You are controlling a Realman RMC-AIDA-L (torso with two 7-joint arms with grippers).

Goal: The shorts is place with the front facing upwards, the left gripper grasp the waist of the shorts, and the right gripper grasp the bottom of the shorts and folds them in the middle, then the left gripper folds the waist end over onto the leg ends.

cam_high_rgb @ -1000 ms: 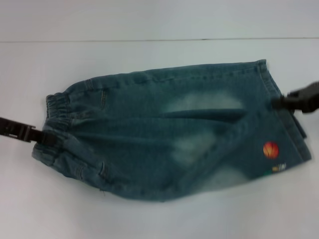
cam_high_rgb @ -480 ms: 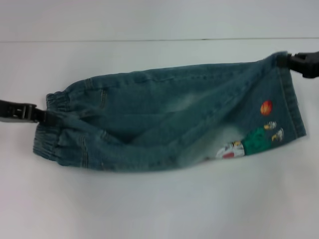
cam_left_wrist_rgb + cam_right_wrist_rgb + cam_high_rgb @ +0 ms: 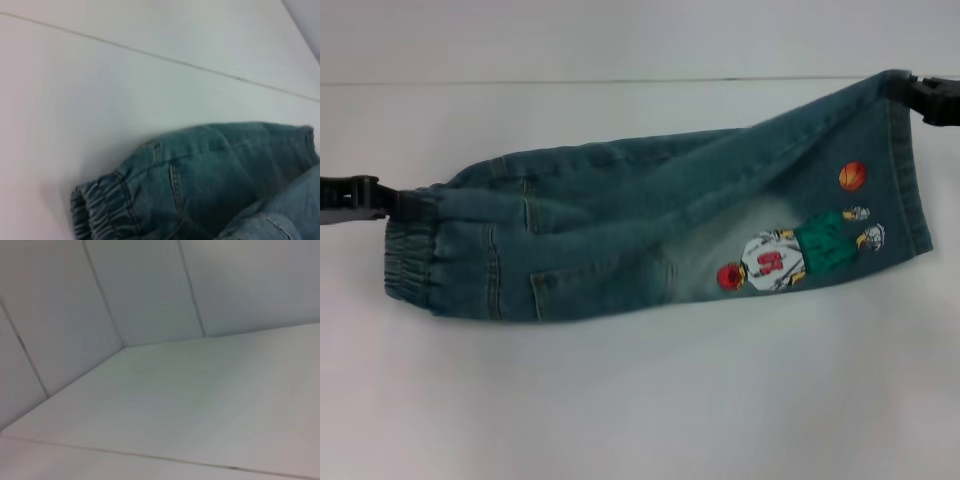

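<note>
shorts [image 3: 650, 230] | between left gripper [image 3: 405, 203] and right gripper [image 3: 905, 92]

I've got the shorts [image 3: 650, 225] stretched across the table [image 3: 640, 400], left gripper [image 3: 405, 203] pinching the waist [image 3: 410, 265], right gripper [image 3: 905, 92] lifting the hem corner, basketball-player patch [image 3: 790, 255] showing

Both hands, left [image 3: 405, 203] and right [image 3: 900, 92], look plain black.

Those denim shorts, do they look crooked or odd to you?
Slightly. The shorts hang slanted between the claws: the right claw holds a hem corner higher than the left claw holds the waist, and the far edge is doubled over.
</note>
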